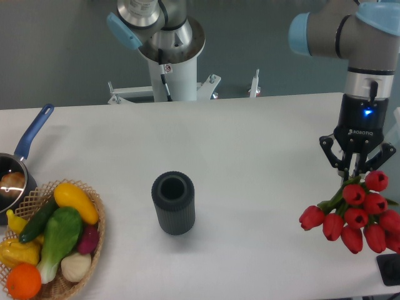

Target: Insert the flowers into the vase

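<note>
The vase (173, 203) is a dark grey ribbed cylinder that stands upright in the middle of the white table, its mouth open upward. The flowers (357, 217), a bunch of red tulip buds with green stems, are at the right edge of the table. My gripper (355, 175) points down at a slant over them, and its fingers are closed on the green stems at the top of the bunch. The buds spread out below and to the left of the fingers. I cannot tell whether the bunch touches the table. The vase is far to the left of the gripper.
A wicker basket (94, 240) of fruit and vegetables stands at the front left. A blue-handled saucepan (25, 145) is behind it at the left edge. The arm's base (172, 69) is at the back centre. A dark object (390, 270) lies at the front right corner.
</note>
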Controlling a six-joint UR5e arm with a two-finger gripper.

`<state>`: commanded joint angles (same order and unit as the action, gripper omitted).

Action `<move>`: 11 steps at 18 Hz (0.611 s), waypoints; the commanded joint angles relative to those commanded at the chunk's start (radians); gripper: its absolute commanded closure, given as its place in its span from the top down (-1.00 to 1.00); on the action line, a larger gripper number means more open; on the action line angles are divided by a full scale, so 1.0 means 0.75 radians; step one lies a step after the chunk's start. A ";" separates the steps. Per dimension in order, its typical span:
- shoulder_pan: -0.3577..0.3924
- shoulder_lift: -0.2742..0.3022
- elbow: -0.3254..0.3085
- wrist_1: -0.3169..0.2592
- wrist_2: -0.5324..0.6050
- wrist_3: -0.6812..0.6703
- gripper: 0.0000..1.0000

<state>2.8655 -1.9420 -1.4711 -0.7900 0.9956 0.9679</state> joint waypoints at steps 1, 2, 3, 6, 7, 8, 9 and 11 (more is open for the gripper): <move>-0.004 -0.002 -0.004 0.002 0.002 0.004 -0.69; -0.006 -0.004 -0.006 0.000 0.002 0.000 -0.69; -0.006 -0.004 -0.004 0.002 0.000 0.000 -0.69; -0.008 -0.004 -0.004 0.002 0.000 0.002 -0.69; -0.010 -0.002 -0.004 0.002 0.000 0.000 -0.69; -0.014 -0.002 -0.004 0.002 0.000 0.000 -0.69; -0.018 -0.002 -0.004 0.002 -0.002 -0.002 -0.69; -0.043 0.000 -0.006 0.002 -0.004 -0.002 -0.69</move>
<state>2.8334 -1.9420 -1.4757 -0.7885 0.9925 0.9664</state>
